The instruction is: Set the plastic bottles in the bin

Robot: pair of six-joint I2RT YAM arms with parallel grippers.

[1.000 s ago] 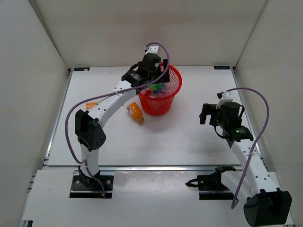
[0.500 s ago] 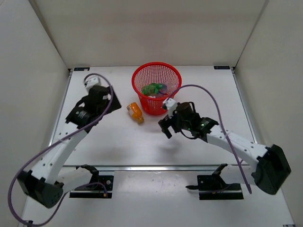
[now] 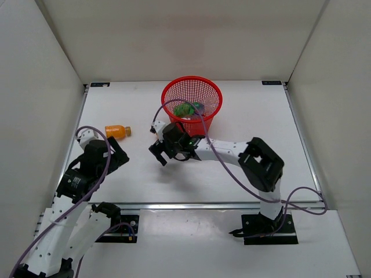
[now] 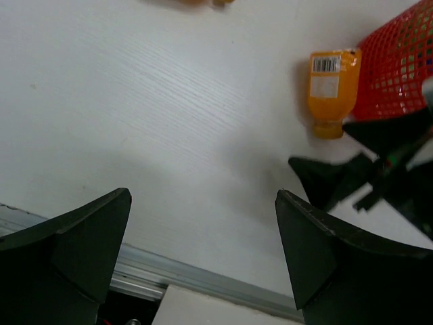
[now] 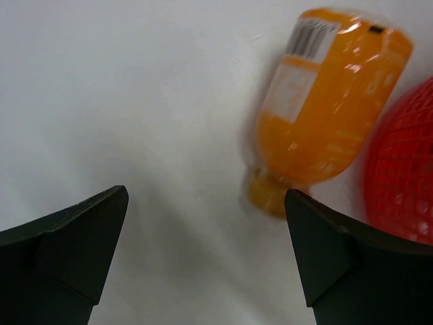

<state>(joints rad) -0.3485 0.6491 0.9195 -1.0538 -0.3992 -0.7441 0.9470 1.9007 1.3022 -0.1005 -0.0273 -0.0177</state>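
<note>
The red mesh bin [image 3: 192, 98] stands at the back middle with a green bottle [image 3: 185, 108] and other bottles inside. One orange bottle [image 3: 117, 131] lies on the table at the left. A second orange bottle [image 5: 325, 108] lies against the bin's [image 5: 406, 176] base, cap toward me; the left wrist view shows it too [image 4: 329, 84]. In the top view my right wrist hides it. My right gripper [image 3: 157, 155] is open and empty just short of its cap. My left gripper [image 3: 116, 156] is open and empty, raised at the near left.
White walls enclose the table on three sides. An aluminium rail [image 4: 203, 277] runs along the table's near edge. My right arm [image 3: 232, 152] stretches across the middle of the table, with purple cables looping over both arms.
My left arm has pulled back from the bin to the near left. My right arm has swung left across the table to the orange bottle beside the bin.
</note>
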